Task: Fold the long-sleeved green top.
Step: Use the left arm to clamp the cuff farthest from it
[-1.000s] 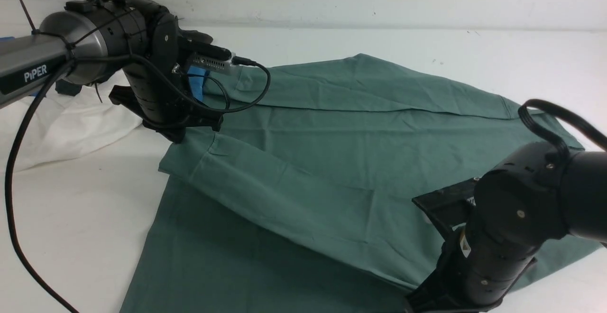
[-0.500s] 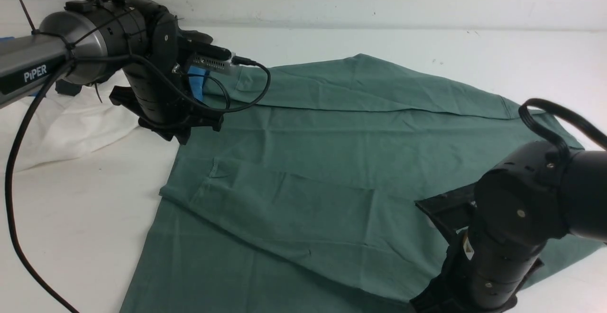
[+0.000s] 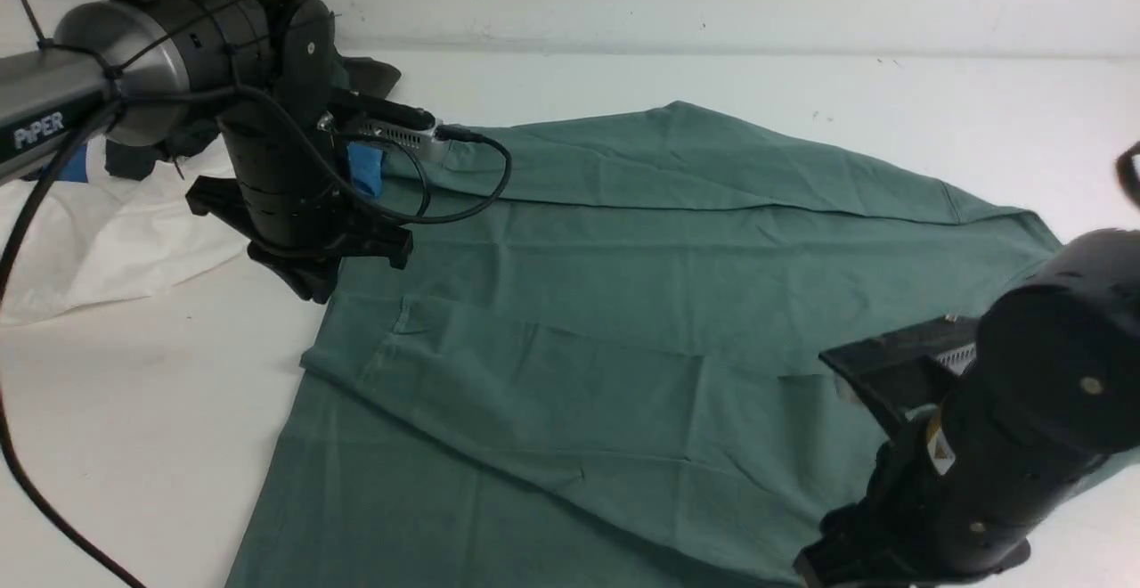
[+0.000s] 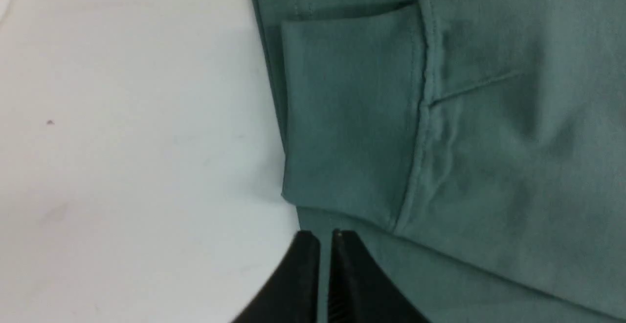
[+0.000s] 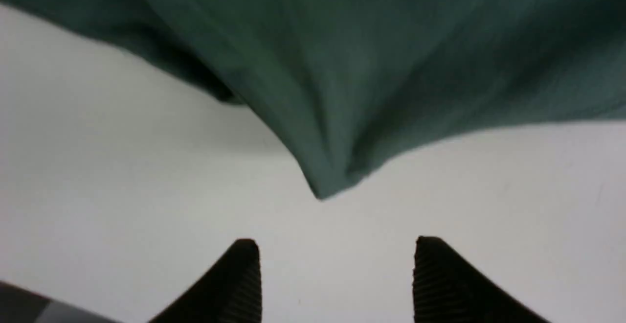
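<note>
Jaws empty: left jaws together, right jaws apart. Sleeve point(image 3: 534, 392) laid across green long-sleeved top point(image 3: 668, 214); body fold judged next, fresh grasps needed.

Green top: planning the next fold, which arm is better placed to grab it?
Probably right: the right tool is open, facing a corner of the green top; the left tool is shut beside the sleeve cuff.

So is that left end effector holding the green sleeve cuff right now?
No, the left end effector is shut on nothing, and the cuff lies flat beside it.
</note>
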Controlling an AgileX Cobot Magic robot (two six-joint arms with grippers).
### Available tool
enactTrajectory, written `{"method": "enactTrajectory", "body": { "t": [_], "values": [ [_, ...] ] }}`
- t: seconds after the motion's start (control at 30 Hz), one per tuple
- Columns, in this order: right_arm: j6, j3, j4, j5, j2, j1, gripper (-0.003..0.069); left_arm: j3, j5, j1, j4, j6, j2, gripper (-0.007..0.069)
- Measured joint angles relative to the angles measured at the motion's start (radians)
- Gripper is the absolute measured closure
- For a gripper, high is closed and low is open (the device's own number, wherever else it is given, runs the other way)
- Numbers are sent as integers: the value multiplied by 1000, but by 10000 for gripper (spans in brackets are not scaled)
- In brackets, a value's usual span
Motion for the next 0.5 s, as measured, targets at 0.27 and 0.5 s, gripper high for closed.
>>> {"method": "enactTrajectory", "body": {
  "t": [0.27, 0.5],
  "values": [
    [-28, -50, 6, -99, 83, -86, 498, 370, -113, 0, -153, 16, -238, 629],
    [-132, -96, 39, -120, 247, -98, 635, 652, -217, 0, -297, 67, -469, 629]
  ]
}}
